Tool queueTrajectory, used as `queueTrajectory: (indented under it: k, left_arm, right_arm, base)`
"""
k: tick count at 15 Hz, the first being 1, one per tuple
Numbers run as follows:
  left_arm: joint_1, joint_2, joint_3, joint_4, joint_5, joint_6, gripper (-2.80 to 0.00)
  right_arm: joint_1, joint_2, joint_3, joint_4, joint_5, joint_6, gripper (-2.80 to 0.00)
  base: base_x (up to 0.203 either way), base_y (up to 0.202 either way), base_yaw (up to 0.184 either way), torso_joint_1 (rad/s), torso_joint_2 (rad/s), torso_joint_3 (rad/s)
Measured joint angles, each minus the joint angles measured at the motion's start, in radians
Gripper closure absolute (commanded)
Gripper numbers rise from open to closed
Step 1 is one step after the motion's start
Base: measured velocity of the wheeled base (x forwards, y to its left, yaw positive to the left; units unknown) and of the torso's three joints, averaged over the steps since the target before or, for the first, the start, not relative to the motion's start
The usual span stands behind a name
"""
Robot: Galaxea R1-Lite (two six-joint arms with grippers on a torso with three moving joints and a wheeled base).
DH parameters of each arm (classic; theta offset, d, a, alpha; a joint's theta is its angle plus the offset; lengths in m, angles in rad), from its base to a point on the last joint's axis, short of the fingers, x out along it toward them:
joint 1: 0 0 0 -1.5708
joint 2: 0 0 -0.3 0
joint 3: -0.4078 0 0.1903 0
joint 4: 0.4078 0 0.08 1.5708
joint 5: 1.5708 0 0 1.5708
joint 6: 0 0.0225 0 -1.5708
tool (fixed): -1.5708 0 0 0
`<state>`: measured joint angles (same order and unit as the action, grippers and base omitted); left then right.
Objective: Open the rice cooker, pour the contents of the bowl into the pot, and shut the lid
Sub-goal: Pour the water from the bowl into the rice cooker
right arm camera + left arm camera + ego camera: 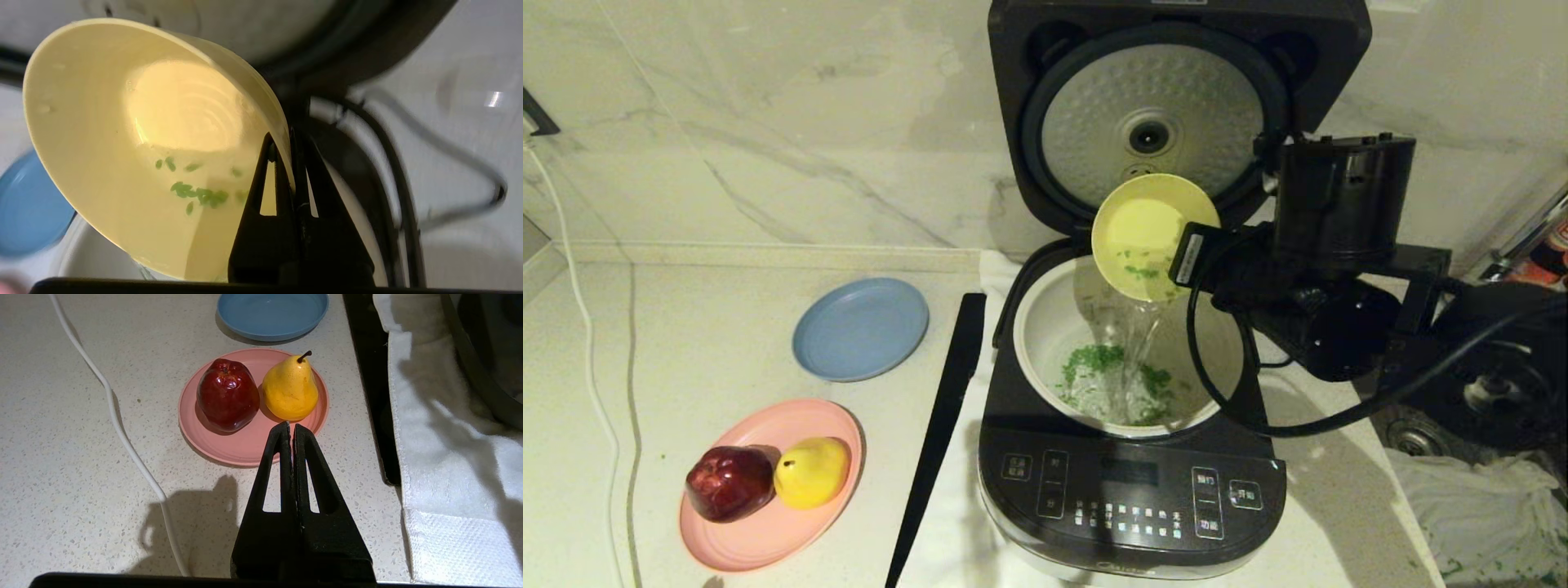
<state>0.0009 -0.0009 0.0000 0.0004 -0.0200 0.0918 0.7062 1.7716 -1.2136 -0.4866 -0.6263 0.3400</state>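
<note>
Your right gripper (291, 141) pinches the bowl (1150, 233) by its rim, tipped over the pot (1045, 327); water and green bits (1098, 359) stream in. Lid (1160, 114) up. Left gripper (291, 428) closed, empty, above the worktop (81, 457).

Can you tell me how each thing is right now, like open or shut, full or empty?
lid: open, standing up.
pot: green bits and water inside.
bowl: tipped, pouring, nearly empty.
green bits: mostly in pot, few in bowl.
right pincer: shut on bowl rim.
left pincer: shut, empty.
blue plate: empty.
pink plate: holds apple, pear.
</note>
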Motion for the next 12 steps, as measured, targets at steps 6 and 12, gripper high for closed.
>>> queueTrajectory:
  k: [6, 12]
  left_arm:
    - [0.0, 0.0, 0.0, 0.0, 0.0, 0.0, 0.0]
    - [0.0, 0.0, 0.0, 0.0, 0.0, 0.0, 0.0]
  right_arm:
    - [-0.008, 0.053, 0.084, -0.334, -0.02, -0.161, 0.0]
    - [-0.018, 0.124, 0.156, -0.663, -0.011, -0.382, 0.0]
  base:
    - [0.0, 0.0, 0.0, 0.0, 0.0, 0.0]
    - [0.0, 0.0, 0.0, 0.0, 0.0, 0.0]
